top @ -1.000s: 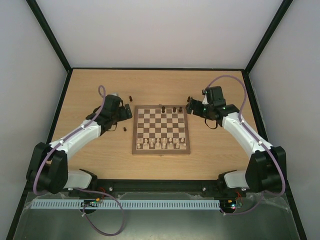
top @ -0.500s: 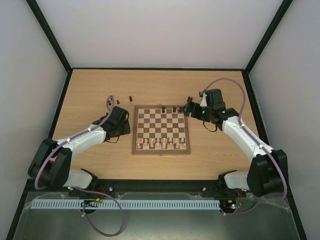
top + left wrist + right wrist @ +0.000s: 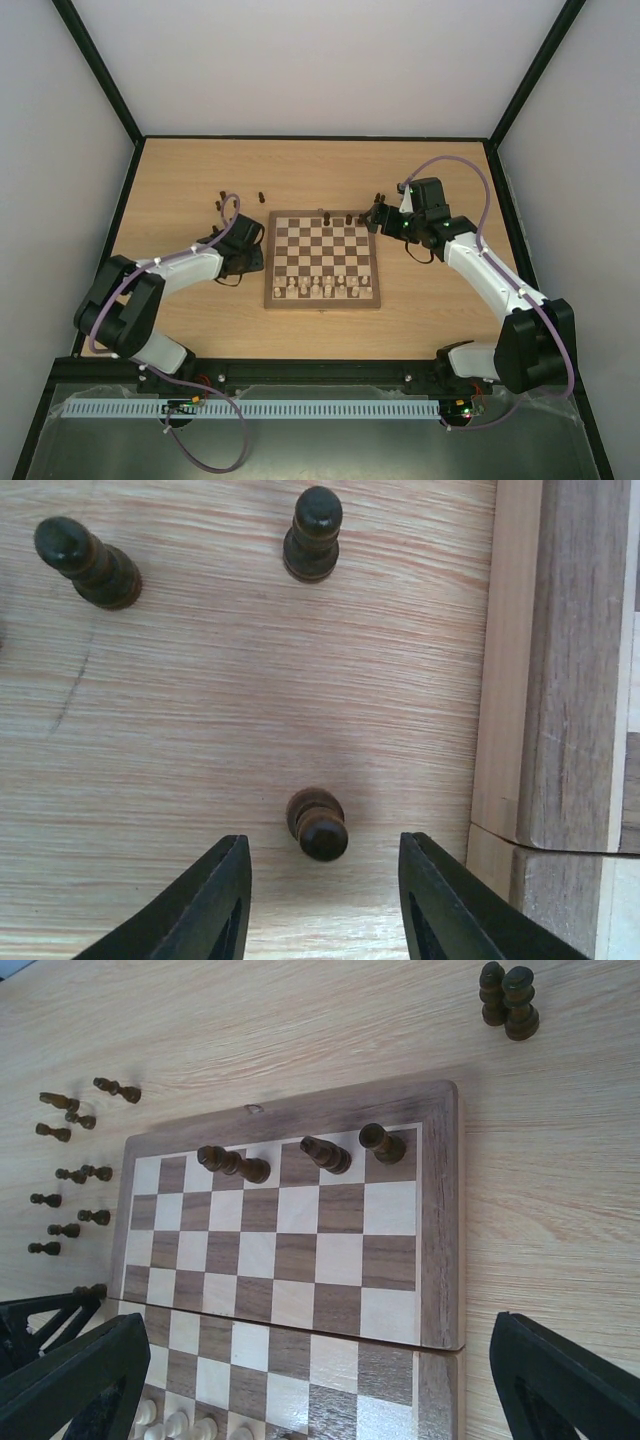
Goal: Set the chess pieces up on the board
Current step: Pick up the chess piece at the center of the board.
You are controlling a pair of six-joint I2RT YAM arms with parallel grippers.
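Observation:
The board point(image 3: 322, 292) lies mid-table, with three dark chess pieces point(image 3: 326, 1154) on its far row. My left gripper point(image 3: 322, 855) hangs low beside the board's left edge point(image 3: 560, 680). Its jaws stand open on either side of an upright dark pawn point(image 3: 318, 823), with a gap on each side. Two more dark pieces point(image 3: 313, 534) stand further out on the table. My right gripper point(image 3: 320, 1340) hovers over the board's right side point(image 3: 378, 215), open wide and empty. Several loose dark pieces point(image 3: 70, 1172) lie left of the board, and two point(image 3: 507, 1000) stand past its far right corner.
Pale cream pieces point(image 3: 318, 288) fill the board's near rows. Black-framed walls point(image 3: 130, 215) enclose the table on three sides. The left arm's cable point(image 3: 232, 205) loops above its wrist.
My left gripper has moved toward the near side along the board's left edge, and its jaws have narrowed around the pawn. The right gripper has shifted slightly toward the board.

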